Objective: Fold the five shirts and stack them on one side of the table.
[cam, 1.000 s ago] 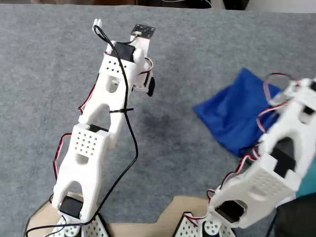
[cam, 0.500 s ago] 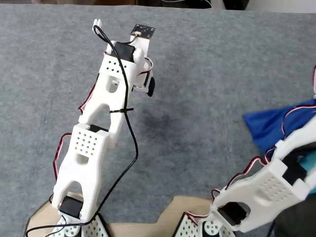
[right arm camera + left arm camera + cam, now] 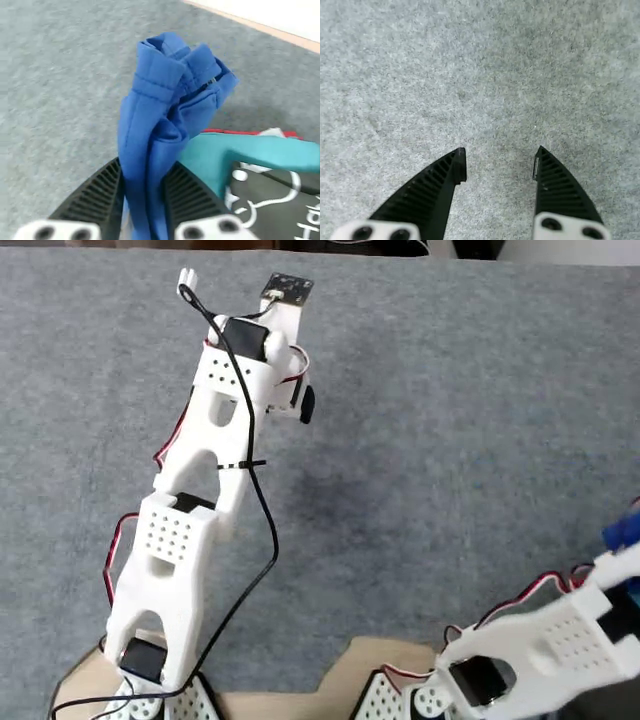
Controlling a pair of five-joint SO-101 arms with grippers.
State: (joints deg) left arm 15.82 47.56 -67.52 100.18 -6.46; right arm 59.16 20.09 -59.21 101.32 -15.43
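Two grippers, two states: the left gripper (image 3: 500, 160) hangs part open over the grey felt-covered table (image 3: 480, 60) with nothing between its fingers. The right gripper (image 3: 145, 166) is clamped on a bunched blue cotton shirt (image 3: 165, 95) at the table's right edge, just by a teal shirt (image 3: 250, 155) that touches a black printed garment (image 3: 280, 205).

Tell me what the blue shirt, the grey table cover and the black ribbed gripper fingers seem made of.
The blue shirt: soft matte cloth, likely cotton knit; stitched hems, limp folds. The grey table cover: felt or short-pile carpet, judging by its fuzzy, speckled fibres. The black ribbed fingers: hard matte plastic, possibly 3D-printed; regular ridges, crisp edges.
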